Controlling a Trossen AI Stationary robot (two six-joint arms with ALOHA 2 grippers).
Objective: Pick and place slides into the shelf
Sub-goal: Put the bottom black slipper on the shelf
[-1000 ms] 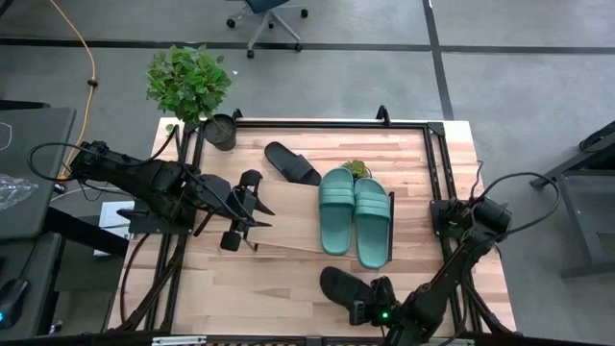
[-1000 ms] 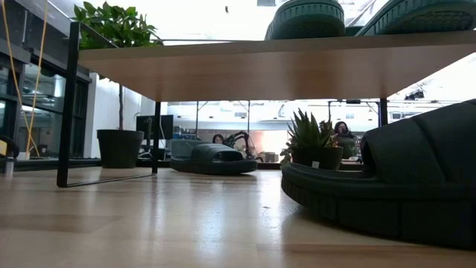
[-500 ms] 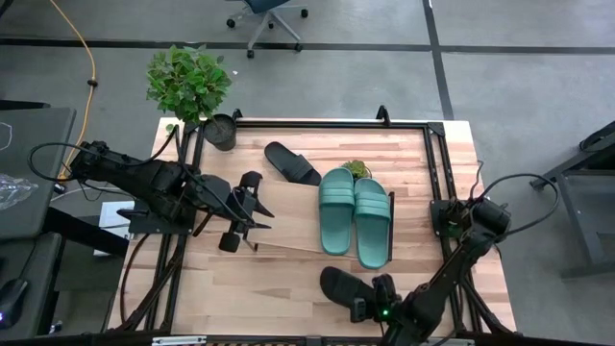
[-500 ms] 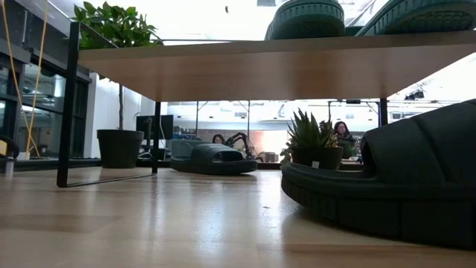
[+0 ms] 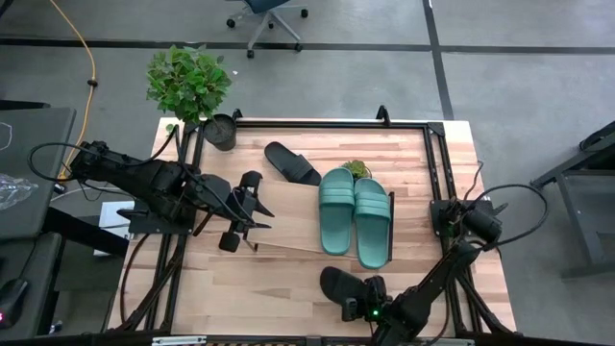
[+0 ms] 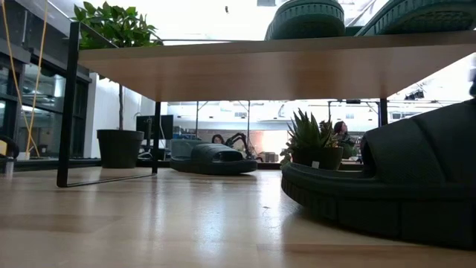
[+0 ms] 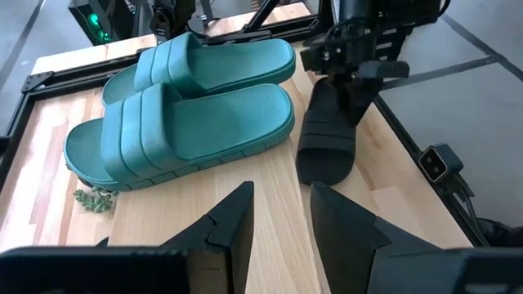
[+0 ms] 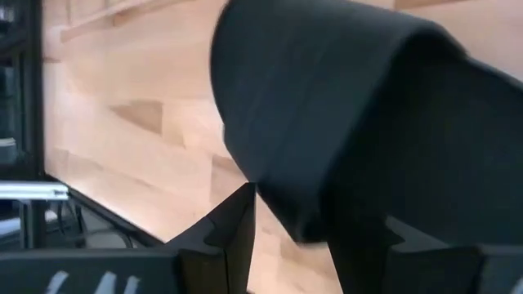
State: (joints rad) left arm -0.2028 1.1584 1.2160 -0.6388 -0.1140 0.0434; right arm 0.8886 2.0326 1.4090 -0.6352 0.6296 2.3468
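- Around: large potted plant point(image 5: 189, 84) at the counter's point(image 5: 279, 279) far left corner; small succulent point(image 5: 356, 169) just behind the shelf point(image 5: 288, 216), beside the teal pair. Black metal frame point(image 5: 437, 154) rims the counter.
- Slides, four counted: two teal slides point(image 5: 356, 213) side by side on the shelf plank; one black slide point(image 5: 291, 162) on the counter behind the shelf, near the succulent; second black slide point(image 5: 343, 286) at the near edge.
- Right pincer point(image 5: 370, 300) at that near black slide, fingers apart around its strap (wrist view fills with black rubber).
- Left pincer point(image 5: 252, 207) hovers over the shelf's left end, fingers parted, holding nothing.
- Surface: light wood-plank counter. Room: grey floor, office chair point(image 5: 267, 21) beyond; low view shows a person point(image 6: 343, 132) far behind.
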